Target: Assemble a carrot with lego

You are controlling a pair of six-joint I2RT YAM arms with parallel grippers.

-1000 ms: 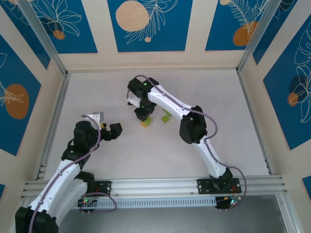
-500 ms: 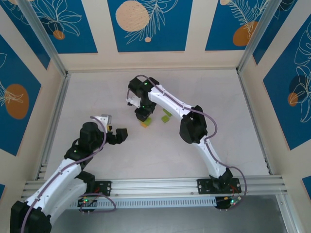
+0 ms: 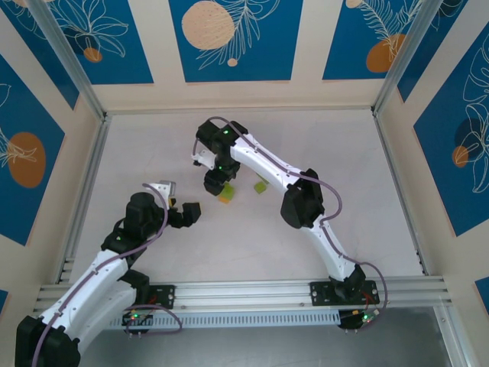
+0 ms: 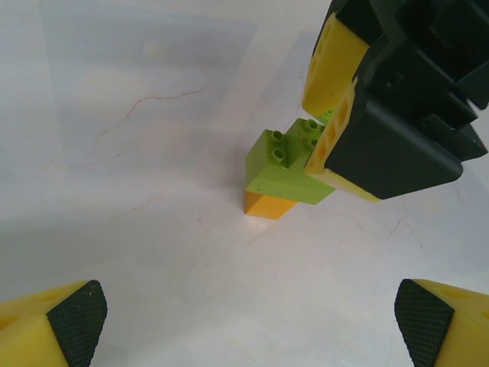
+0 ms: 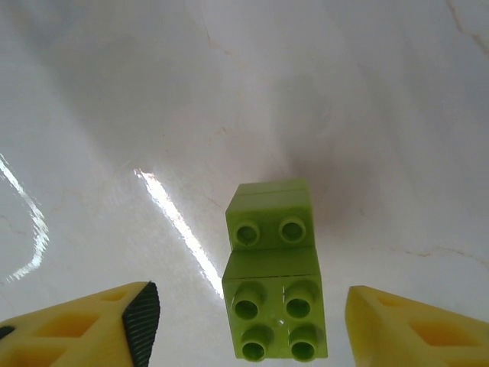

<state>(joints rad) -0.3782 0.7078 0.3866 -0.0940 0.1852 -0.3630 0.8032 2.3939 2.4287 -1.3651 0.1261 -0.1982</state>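
Compare with the top view half a second earlier: the right end effector (image 3: 215, 183) has shifted slightly to the left over the tabletop (image 3: 344, 153), while the left end effector (image 3: 191, 212) has kept its position. One second earlier, the left end effector stood further left.

Count the lego as follows. The top view shows two groups: the partly built carrot (image 3: 225, 197) directly at the right end effector, and two loose lime-green bricks (image 3: 260, 186) near it on the right, not touching it. In the left wrist view, the carrot has one orange brick (image 4: 267, 205) at its base, resting on the tabletop, with lime-green bricks stacked on top. The right wrist view shows two joined lime-green bricks (image 5: 275, 306): one with four studs, one with two studs showing.

Right end effector: fingers wide, one on each side of the carrot, with a gap visible on both sides in the right wrist view. Left end effector: fingers wide, holding nothing, facing the carrot from well apart
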